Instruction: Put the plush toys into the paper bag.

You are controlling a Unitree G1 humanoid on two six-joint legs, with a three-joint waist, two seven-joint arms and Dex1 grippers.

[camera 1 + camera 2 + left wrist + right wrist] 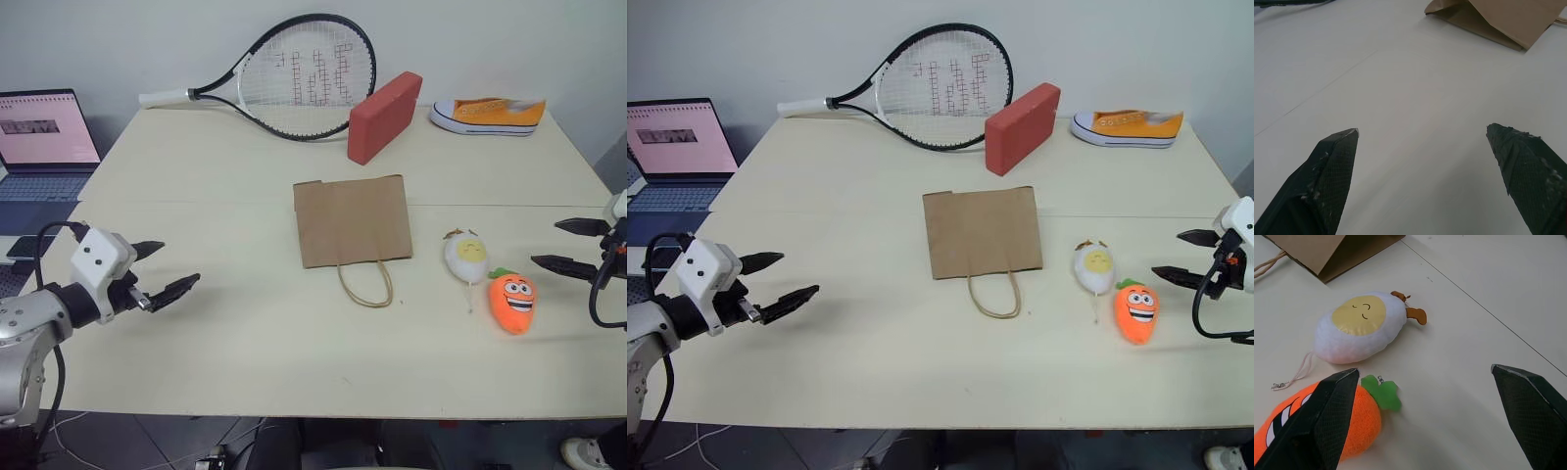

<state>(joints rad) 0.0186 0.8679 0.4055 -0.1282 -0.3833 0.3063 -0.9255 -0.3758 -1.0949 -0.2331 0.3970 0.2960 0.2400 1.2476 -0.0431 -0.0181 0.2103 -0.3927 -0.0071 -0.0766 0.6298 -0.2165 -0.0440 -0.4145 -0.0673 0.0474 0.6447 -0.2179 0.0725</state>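
The paper bag lay flat in the middle of the worktop, handles toward the robot, well off from both claws. The right claw hung spread wide and empty, with the carrot toy just beside its fingertips and the egg toy a little past that, toward the bag. The two toys sat side by side, nearly touching. The left claw was spread too, holding nothing, over bare worktop with the bag well away ahead of it.
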